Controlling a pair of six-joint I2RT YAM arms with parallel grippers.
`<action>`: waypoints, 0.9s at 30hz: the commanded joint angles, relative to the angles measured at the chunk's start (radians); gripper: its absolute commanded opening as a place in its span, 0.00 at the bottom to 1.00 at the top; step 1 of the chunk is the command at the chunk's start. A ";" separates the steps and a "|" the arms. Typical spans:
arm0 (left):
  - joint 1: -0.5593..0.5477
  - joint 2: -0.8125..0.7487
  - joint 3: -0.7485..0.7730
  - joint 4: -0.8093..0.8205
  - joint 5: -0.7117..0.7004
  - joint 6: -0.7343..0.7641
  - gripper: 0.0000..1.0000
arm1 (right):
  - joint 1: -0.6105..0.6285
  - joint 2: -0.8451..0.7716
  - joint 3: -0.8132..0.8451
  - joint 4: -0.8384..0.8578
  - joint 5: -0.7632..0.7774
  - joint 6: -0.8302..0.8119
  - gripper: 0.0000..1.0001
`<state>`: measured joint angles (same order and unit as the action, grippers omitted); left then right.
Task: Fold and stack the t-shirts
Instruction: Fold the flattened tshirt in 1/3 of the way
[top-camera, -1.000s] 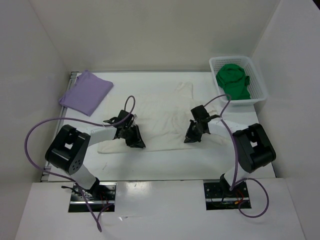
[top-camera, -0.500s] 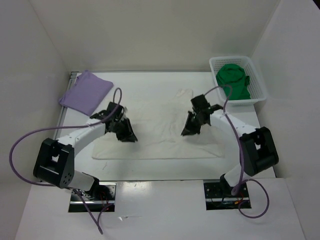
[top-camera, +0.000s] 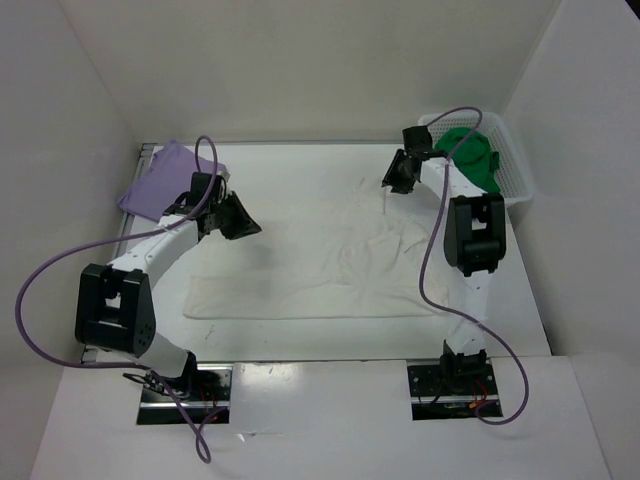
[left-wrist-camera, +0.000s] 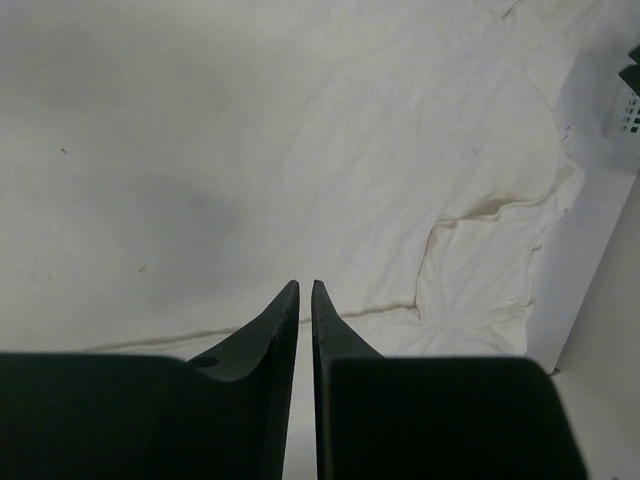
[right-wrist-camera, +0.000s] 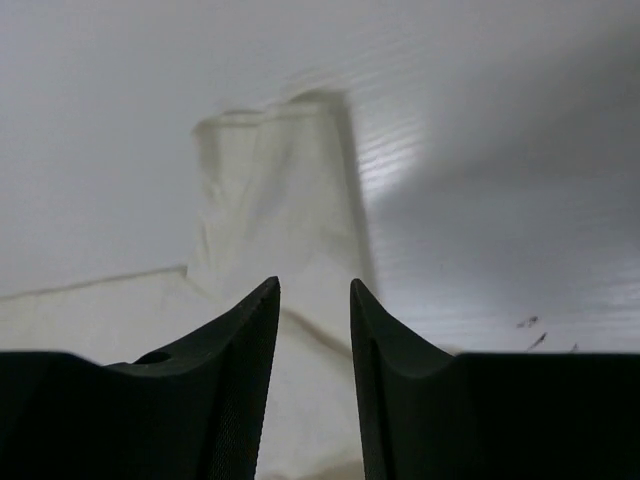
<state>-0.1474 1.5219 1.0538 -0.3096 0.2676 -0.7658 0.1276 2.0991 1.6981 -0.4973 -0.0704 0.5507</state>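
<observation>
The white counter (top-camera: 300, 165) carries nearly everything. The largest piece on it is the cream t-shirt (top-camera: 320, 270), spread wide across the middle with its near edge lying in a fairly straight line and one sleeve (right-wrist-camera: 275, 190) poking toward the far side. It looks flattened out for folding, but I would not call it folded yet.

At the far left corner sits the lavender t-shirt (top-camera: 160, 190), a tidy folded square, so I judge that one done. At the far right, the white mesh basket (top-camera: 515, 190) holds the green t-shirt (top-camera: 478, 165), bunched up and not started. Nothing is stacked. By my reckoning that is one shirt out of three finished, one in hand, one waiting, and the stacking all to come.

The left claw (top-camera: 240, 222) hangs above the cream shirt's far left part, just beside the lavender one; its jaws are all but pressed together with nothing between them. The right claw (top-camera: 397, 182) sits over the far sleeve, close to the basket, jaws spread and empty.

A second ago both claws were low over the middle of the cream shirt, toward its near edge. Since then both arms have stretched out to the far side, and the cloth lies wider and squarer along the front.
</observation>
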 joint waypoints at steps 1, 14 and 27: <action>-0.009 0.003 -0.024 0.038 0.010 0.002 0.15 | 0.003 0.109 0.139 0.004 0.089 -0.011 0.41; -0.009 0.033 -0.034 0.058 -0.033 0.034 0.19 | 0.056 0.102 0.160 0.011 0.079 -0.006 0.56; 0.002 0.181 0.086 0.070 -0.093 0.080 0.20 | 0.066 0.315 0.411 -0.121 0.069 -0.018 0.26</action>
<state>-0.1513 1.6970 1.1004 -0.2665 0.1818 -0.7094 0.1856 2.3726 2.0396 -0.5709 -0.0074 0.5331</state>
